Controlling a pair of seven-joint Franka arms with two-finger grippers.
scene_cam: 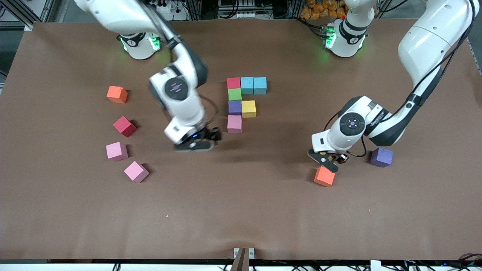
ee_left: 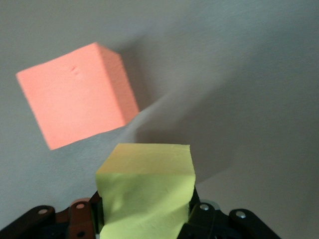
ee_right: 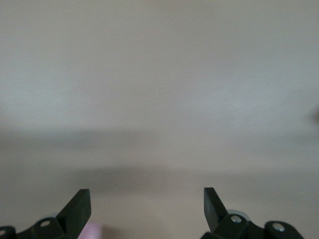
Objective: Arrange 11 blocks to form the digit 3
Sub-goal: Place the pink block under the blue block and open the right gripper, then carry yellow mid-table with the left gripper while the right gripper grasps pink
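Several blocks sit together mid-table: red (scene_cam: 233,82), two cyan (scene_cam: 247,84) (scene_cam: 260,85), green (scene_cam: 234,94), purple (scene_cam: 234,107), yellow (scene_cam: 248,108) and pink (scene_cam: 234,124). My left gripper (scene_cam: 327,160) (ee_left: 144,219) is shut on a yellow block (ee_left: 144,191), low over the table beside a loose orange block (scene_cam: 324,175) (ee_left: 77,102). My right gripper (scene_cam: 196,145) (ee_right: 147,199) is open with nothing between its fingers. It is over bare table beside the pink block, whose edge (ee_right: 92,231) shows in the right wrist view.
Loose blocks toward the right arm's end: orange (scene_cam: 117,94), red (scene_cam: 124,126), two pink (scene_cam: 116,151) (scene_cam: 136,171). A purple block (scene_cam: 381,157) lies beside the left arm's wrist. The brown table (scene_cam: 241,210) runs wide toward the front camera.
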